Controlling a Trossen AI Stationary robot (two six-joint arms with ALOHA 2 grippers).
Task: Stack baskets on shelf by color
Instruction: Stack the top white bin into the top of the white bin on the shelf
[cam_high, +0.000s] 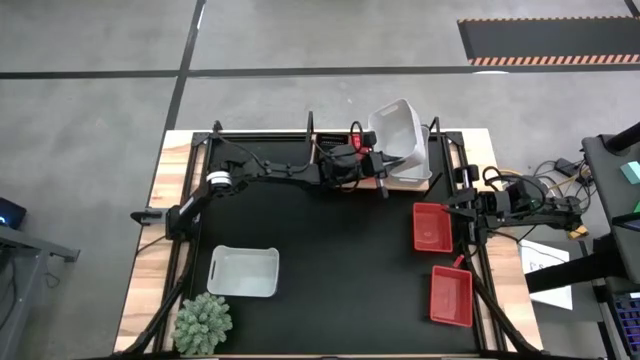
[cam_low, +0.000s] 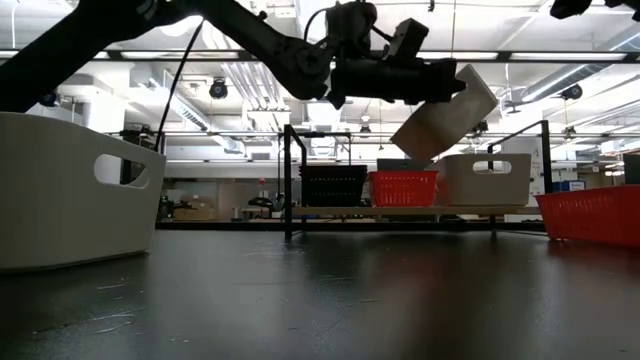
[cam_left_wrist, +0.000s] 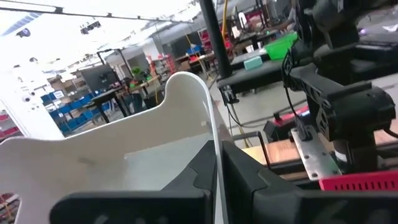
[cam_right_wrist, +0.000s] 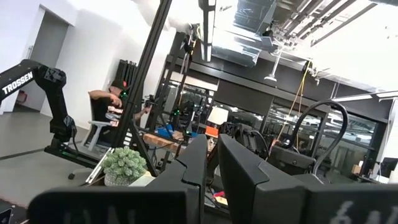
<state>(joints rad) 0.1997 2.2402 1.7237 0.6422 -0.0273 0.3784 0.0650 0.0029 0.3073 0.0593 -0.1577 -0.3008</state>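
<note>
The left hand (cam_high: 381, 160), stretched toward the far tabletop edge, is clamped on a white basket (cam_high: 400, 132) tilted above the shelf (cam_low: 400, 210). The right hand (cam_high: 462, 203) waits narrow at the right edge.

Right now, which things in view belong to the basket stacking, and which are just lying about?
Job:
- white basket held tilted by the left gripper above the shelf
- black basket, red basket and white basket on the shelf
- white basket on mat
- two red baskets near the right gripper

Lying about:
- green plant
</note>
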